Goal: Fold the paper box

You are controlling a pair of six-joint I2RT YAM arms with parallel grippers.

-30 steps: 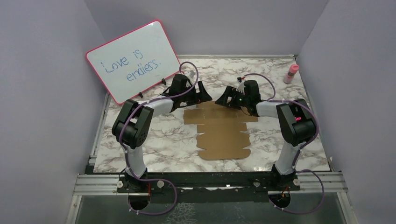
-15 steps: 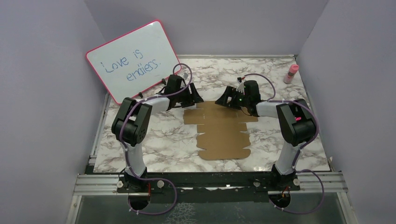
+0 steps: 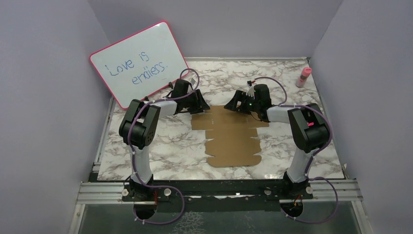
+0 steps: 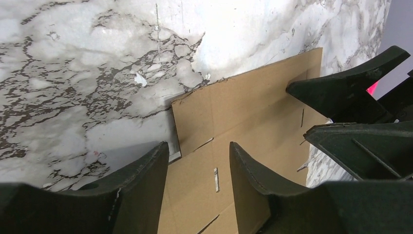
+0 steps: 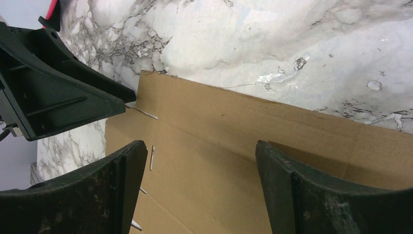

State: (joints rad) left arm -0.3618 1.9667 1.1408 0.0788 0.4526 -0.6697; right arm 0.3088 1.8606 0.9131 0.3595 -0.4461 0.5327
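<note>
Our left gripper [image 3: 201, 106] hovers at the far-left corner of the flat brown die-cut cardboard paper box [image 3: 231, 137], jaws partly apart and grasping nothing. We should pinch that flap's edge squarely. The sheet lies flat mid-table. Our right gripper [image 3: 229, 106] is spread wide and empty at the far edge. The small pink plastic bottle [image 3: 304, 77] hides its contents.

Matt cardboard paper box [image 3: 231, 139] — glossy marbled table [image 3: 160, 151].
</note>
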